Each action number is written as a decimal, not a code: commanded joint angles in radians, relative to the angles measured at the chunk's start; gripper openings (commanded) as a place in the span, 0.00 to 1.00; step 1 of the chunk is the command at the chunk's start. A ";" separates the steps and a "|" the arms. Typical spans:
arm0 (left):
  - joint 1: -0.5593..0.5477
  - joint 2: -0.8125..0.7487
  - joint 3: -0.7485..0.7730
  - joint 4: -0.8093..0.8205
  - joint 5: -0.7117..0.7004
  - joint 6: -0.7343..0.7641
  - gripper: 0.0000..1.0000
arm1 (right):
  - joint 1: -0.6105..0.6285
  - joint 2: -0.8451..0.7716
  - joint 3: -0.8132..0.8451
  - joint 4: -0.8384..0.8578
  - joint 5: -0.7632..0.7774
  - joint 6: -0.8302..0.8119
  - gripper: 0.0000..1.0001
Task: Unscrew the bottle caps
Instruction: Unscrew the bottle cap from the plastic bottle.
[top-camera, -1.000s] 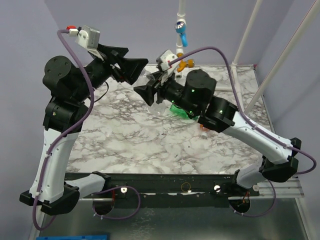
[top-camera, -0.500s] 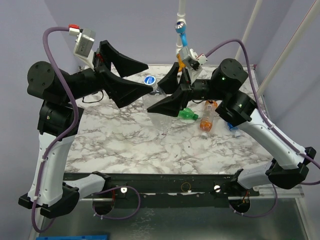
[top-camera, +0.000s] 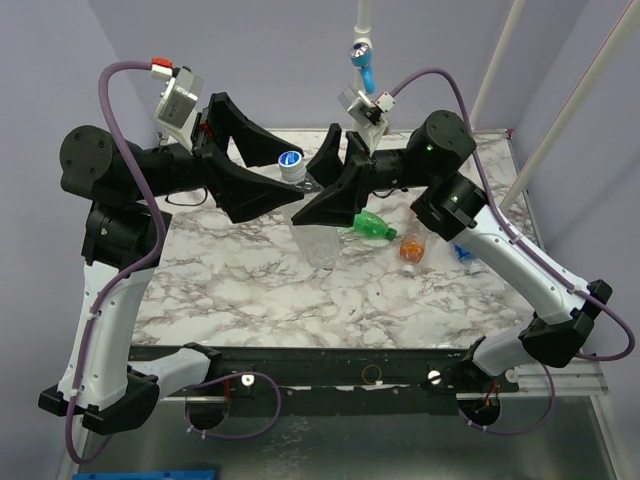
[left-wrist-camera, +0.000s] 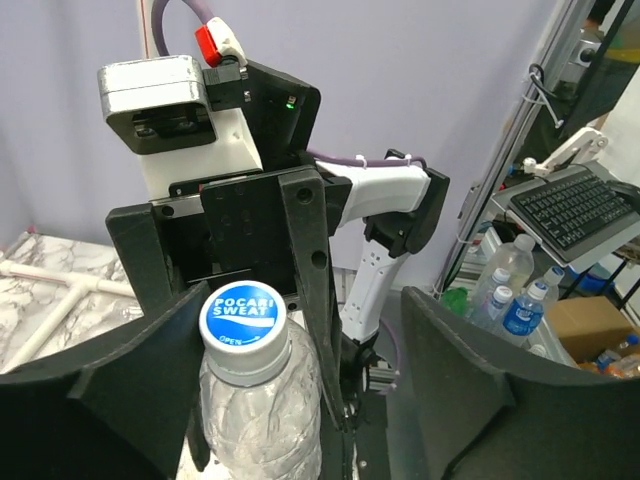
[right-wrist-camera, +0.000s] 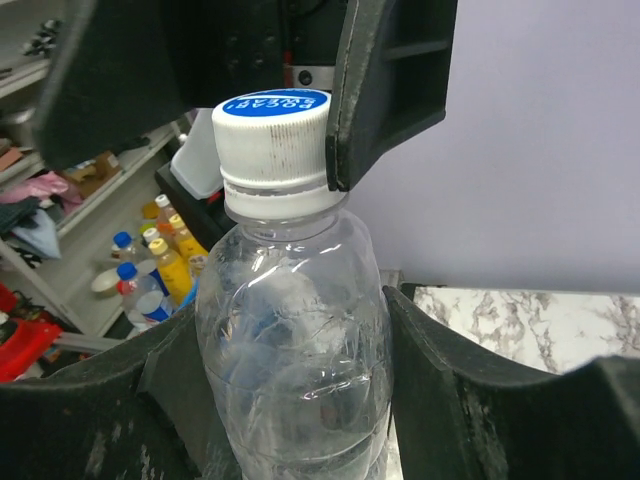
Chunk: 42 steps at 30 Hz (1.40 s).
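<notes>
The clear bottle is held off the marble table, over its far half, roughly 12 o'clock from the table's centre. It is tilted so the cap points toward 11 o'clock. The right gripper is clamped on the bottle's body, with both fingers pressed against the crinkled wall. The left gripper straddles the cap with its jaws apart. In the left wrist view one finger lies against the cap and a clear gap shows on the other side, so nothing is gripped there yet.

The bottle looks empty, light and thin-walled. A hard squeeze would probably buckle it, and it could spin in the right gripper's hold once torque comes on. The cap is stiff, and its white skirt is ribbed. That ribbed band, below the blue printed top, is the place to pinch.

Room is tight, since the two grippers nearly interlock around the neck. The green bottle and the orange bottle lie on the table at about 3 o'clock from the held one, under the right arm. The near half of the table, toward 6 o'clock, offers space to set things down.
</notes>
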 joint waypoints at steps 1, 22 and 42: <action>0.004 -0.015 -0.005 0.039 0.084 0.004 0.69 | -0.040 0.016 -0.035 0.145 -0.050 0.141 0.01; 0.004 -0.036 -0.078 0.009 -0.178 0.175 0.00 | -0.051 0.060 0.072 -0.211 0.350 -0.072 0.01; 0.005 -0.029 -0.027 -0.112 -0.365 0.255 0.99 | 0.048 -0.051 -0.055 -0.046 0.975 -0.157 0.01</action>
